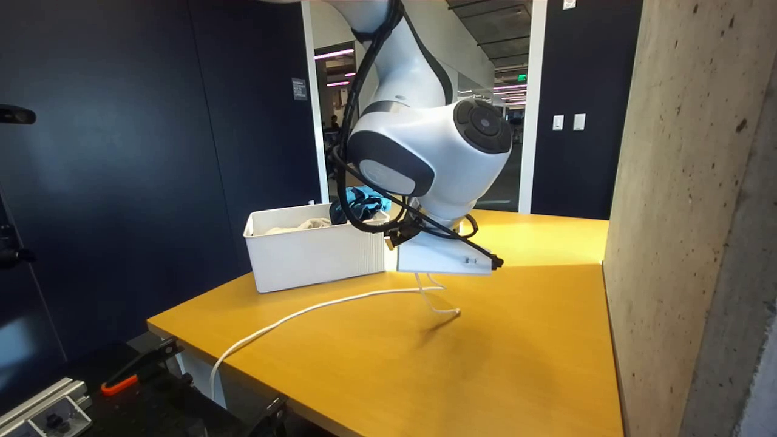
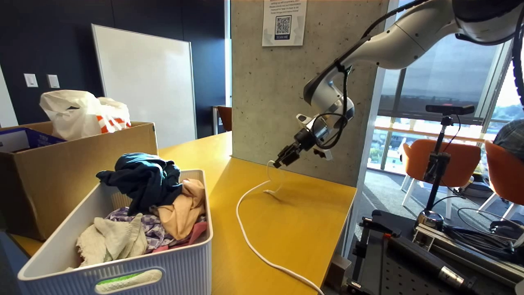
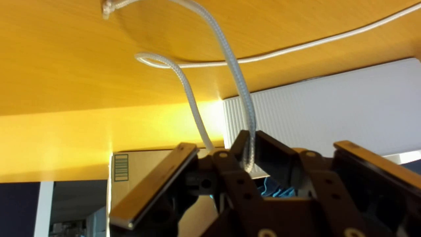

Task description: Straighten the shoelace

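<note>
The white shoelace [image 1: 340, 300] lies in a long bend over the yellow table in both exterior views, its far part hanging past the table edge. Near its other end, a strand of the shoelace [image 3: 237, 74] rises off the table into my gripper [image 3: 252, 133], whose fingertips are shut on it. A short tail drops from the grip to a knotted tip at the table, and a small loop lies beside it. In an exterior view my gripper [image 2: 276, 164] hangs tilted well above the tabletop. From the opposite side, a white plate on the wrist hides the fingers.
A white bin [image 2: 184, 266] full of cloths stands on the table beside the shoelace. Behind it is a cardboard box [image 2: 90, 168] with plastic bags. A concrete pillar [image 2: 286, 102] rises at the table's side. Clamps and a black cart [image 2: 393, 262] adjoin the table edge.
</note>
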You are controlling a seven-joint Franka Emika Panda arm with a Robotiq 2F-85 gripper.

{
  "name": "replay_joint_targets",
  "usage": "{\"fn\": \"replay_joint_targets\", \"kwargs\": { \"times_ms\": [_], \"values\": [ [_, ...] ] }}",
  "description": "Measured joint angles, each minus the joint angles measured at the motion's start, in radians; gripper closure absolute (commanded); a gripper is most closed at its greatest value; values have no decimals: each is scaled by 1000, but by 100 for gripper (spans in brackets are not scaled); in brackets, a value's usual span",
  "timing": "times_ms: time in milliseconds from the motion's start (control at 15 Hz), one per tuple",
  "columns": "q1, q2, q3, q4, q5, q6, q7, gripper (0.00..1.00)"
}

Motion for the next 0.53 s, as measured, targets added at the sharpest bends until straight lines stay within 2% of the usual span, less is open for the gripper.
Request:
{"fn": "replay_joint_targets", "kwargs": {
  "times_ms": [267,533],
  "values": [
    [90,-30,-95,-8,95,-80,-156,97],
    [213,-42,-234,-4,100,-103,-185,97]
  ]
}}
